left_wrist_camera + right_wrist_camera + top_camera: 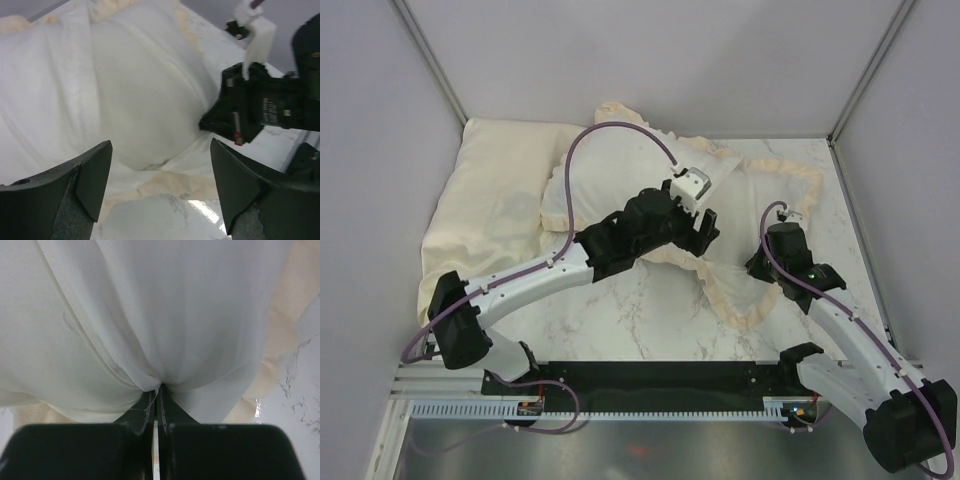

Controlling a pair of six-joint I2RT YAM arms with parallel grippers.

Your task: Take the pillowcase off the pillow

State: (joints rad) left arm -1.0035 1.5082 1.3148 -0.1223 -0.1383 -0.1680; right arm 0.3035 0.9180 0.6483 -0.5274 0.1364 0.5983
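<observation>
**Right gripper clamps pillowcase, left gripper open**

We see the pillowcase [760, 190] lying whitish face up. It is crumpled over the table's [640, 320] middle and right back, with a cream frill [740, 300] along its edge.

The right gripper [157, 390] sits right of the table's middle, clenched on a fold of the pillowcase. The fabric gathers into the closed tips and fans away from them in pleats.

The left gripper [160, 195] hangs over the table's middle with its fingers [92, 175] spread wide, grasping nothing. Under it are bare marble and a strip of frill at the pillowcase's near edge. In the left wrist view the right gripper shows just beyond it to the right, against that same fabric.

The pillow [145, 100] shows as a plump off-white bulge amid the pillowcase. We cannot tell whether it is bare or inside the cover.

A pale-yellow cushion [490, 210] lies at the table's left back, with the pillowcase meeting its right edge.
</observation>
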